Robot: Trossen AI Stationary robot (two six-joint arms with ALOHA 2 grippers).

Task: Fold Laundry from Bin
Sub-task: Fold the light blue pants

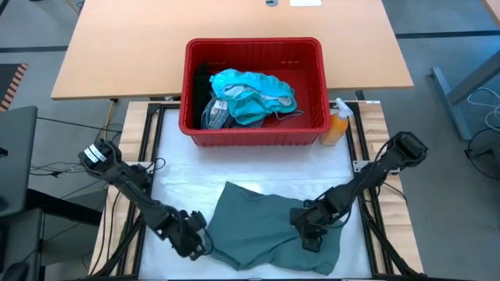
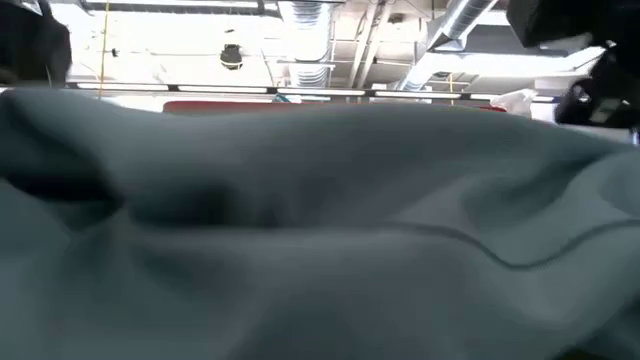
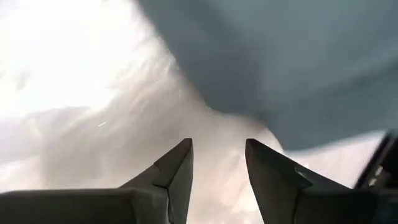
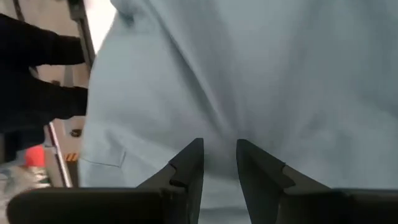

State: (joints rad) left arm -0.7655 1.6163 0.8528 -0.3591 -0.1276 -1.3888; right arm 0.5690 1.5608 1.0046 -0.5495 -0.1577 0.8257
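Found the grey-green garment (image 1: 266,226) spread and rumpled on the white table cover (image 1: 187,176), at the near side of the work area, between the two arms. Seen from table height, filled almost the whole view with its folds.

Found the left gripper (image 1: 199,240) low at the garment's left edge, on the cover just beside the cloth. Saw its fingers (image 3: 177,168) parted by a moderate gap, with nothing between them and only white cover under the tips, the garment's hem just ahead.

Found the right gripper (image 1: 308,234) above the garment's right half, tips clear of the fabric. Saw its fingers (image 4: 186,165) narrowly parted, with no fold visibly pinched between them.

Behind the garment, saw the red bin (image 1: 254,140) at the far edge of the cover, against a tan desk (image 1: 117,47). Inside it, noted bright teal garments (image 1: 254,94) heaped on top, a blue-grey striped cloth (image 1: 215,115) toward the front left and a black garment (image 1: 203,78) along the left wall. Noted an orange spray bottle (image 1: 336,126) upright just outside the bin's right front corner.
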